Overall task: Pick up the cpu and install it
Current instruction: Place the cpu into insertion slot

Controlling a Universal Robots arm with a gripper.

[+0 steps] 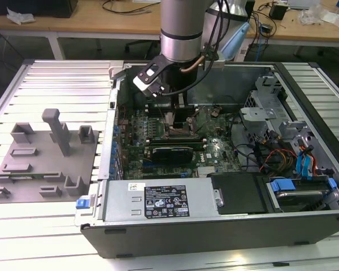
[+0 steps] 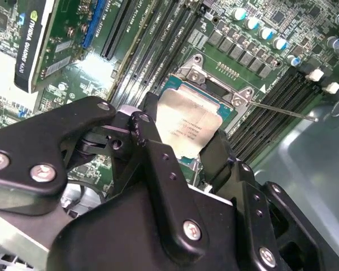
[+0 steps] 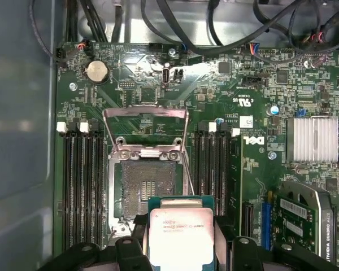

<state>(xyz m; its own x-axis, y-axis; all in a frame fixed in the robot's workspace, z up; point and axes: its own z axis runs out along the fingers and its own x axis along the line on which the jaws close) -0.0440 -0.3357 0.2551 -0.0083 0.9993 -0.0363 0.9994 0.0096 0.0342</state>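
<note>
My gripper (image 3: pixel 181 240) is shut on the cpu (image 3: pixel 181 234), a thin square chip with a shiny silver top, one black finger on each of two opposite edges. The second wrist view shows the cpu (image 2: pixel 186 127) between the fingers (image 2: pixel 148 138), hovering close over the open socket (image 2: pixel 212 93). In the first wrist view the dark socket (image 3: pixel 144 189) lies bare beside the chip, its metal load frame (image 3: pixel 146 127) swung up and open. In the exterior view the gripper (image 1: pixel 169 113) reaches down into the open computer case (image 1: pixel 214 226) over the motherboard's socket (image 1: pixel 178 131).
Black memory slots (image 3: pixel 82 186) flank the socket on both sides. A graphics card (image 1: pixel 170 152) lies across the board near it, and a finned heatsink (image 3: pixel 312 138) sits further off. Cables (image 3: pixel 214 34) hang along the case wall. Grey plastic blocks (image 1: pixel 45 152) stand outside on the exterior view's left.
</note>
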